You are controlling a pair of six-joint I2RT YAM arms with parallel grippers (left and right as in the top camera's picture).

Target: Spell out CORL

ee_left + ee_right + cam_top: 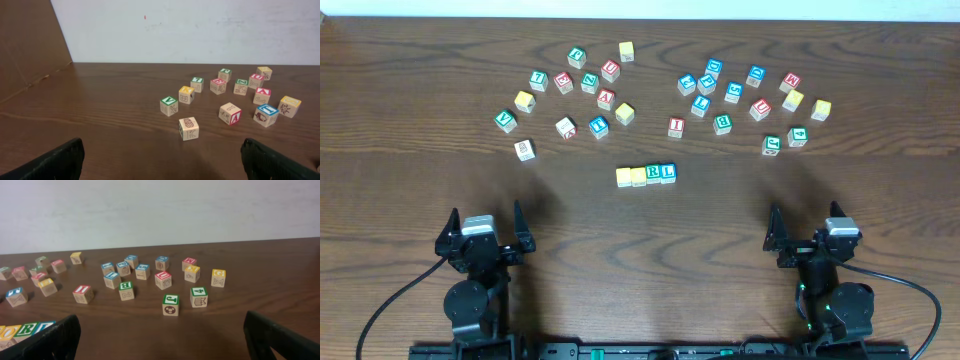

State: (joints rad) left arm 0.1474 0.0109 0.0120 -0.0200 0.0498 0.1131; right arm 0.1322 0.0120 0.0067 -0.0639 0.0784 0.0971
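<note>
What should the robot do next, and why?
Probably nothing but rest: the CORL row looks finished, two yellow cubes, then R, then L, touching in line. The left hand and right hand are open, empty, and back from it.

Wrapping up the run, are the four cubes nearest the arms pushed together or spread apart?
Together: the four cubes sit side by side in one straight row, no visible gaps.

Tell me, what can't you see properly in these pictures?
- Overhead: the letters on the two yellow cubes in the row are too small to read.
- Right wrist: the row is cut off by the left edge and partly hidden by a finger.
- Left wrist: the row is out of view but for a sliver at the right edge.
</note>
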